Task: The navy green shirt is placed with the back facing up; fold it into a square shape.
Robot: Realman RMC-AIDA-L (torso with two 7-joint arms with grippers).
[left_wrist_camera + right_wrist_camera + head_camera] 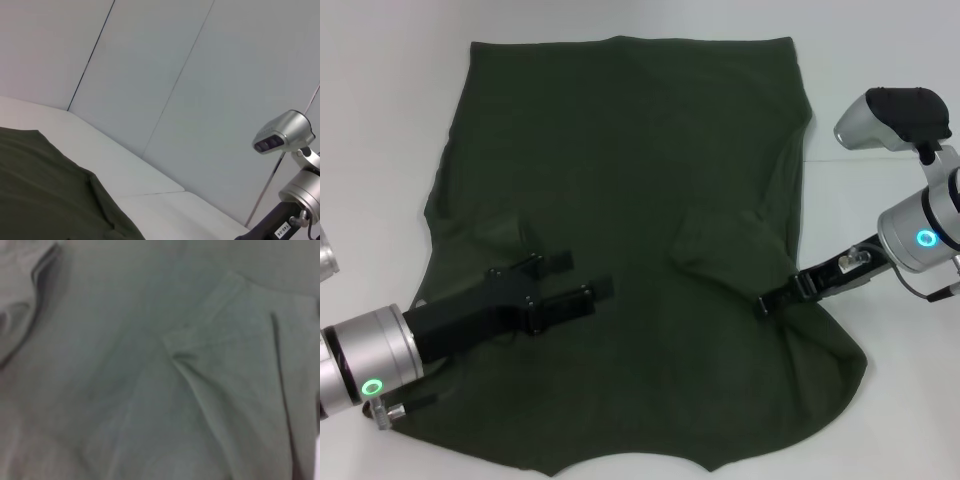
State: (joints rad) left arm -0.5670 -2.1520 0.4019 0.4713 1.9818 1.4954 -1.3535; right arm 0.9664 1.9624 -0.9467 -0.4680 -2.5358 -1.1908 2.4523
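Note:
The navy green shirt (630, 170) lies spread on the white table (380, 120), plain side up, with both sleeves turned in over the body. Its far edge is straight and its near edge is curved. My left gripper (591, 274) hovers open over the left folded sleeve, nothing between its fingers (558, 261). At the shirt's right edge, my right gripper (767, 303) is low beside the folded right sleeve (725, 240). The right wrist view is filled with the shirt's cloth (125, 390) and a folded sleeve hem (210, 335). A corner of the shirt (45, 190) shows in the left wrist view.
The white table (150, 185) extends bare on both sides of the shirt and beyond its far edge. A pale panelled wall (200, 75) stands behind it. My right arm's silver body (920, 230) hangs above the table's right side.

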